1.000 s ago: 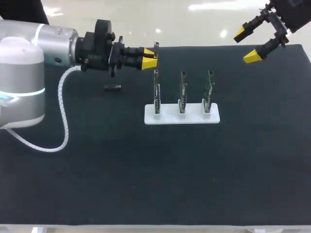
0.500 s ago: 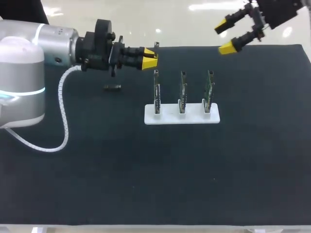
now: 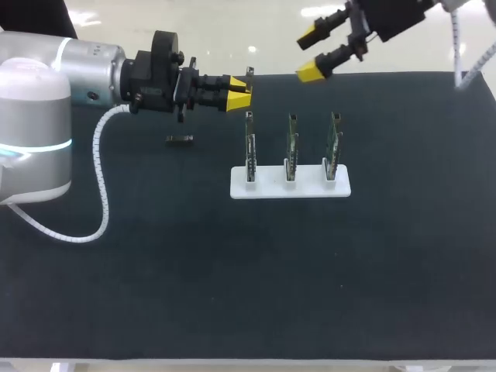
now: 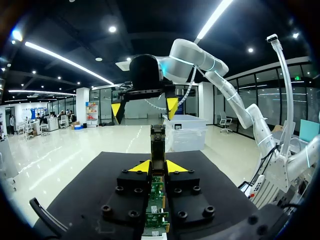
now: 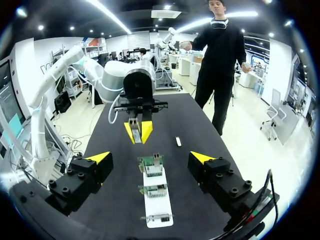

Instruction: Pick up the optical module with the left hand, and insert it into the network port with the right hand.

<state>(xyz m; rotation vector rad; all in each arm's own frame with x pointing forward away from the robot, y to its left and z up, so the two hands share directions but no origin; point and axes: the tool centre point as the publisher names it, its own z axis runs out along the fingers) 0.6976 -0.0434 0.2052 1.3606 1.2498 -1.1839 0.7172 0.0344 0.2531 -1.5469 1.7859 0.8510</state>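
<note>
The optical module point(image 4: 158, 145) is up in the air, over the far middle part of the desk point(image 3: 232, 294). The left fingers point(image 3: 238, 101) are clamped on it from two sides, and its free end sticks out past their yellow tips. The right fingers point(image 3: 308, 74) are wide apart with nothing in them. They hang above the far edge of the desk, well apart from the module, with their tips turned toward it. Between the two arms and a bit nearer, a white stand point(image 3: 291, 188) holds three green boards point(image 3: 291, 143), standing up in a row. I think each network port sits on one of these boards, but the ports are too small to make out well. A small dark piece point(image 3: 180, 139) lies flat on the desk near the left arm. The pick-up looks done, so the step in hand seems to be passing the module from left to right. For that, the right fingers need to line up with the free end and close on it. Then the left fingers can let go, and the right arm can carry the module to a port.
</note>
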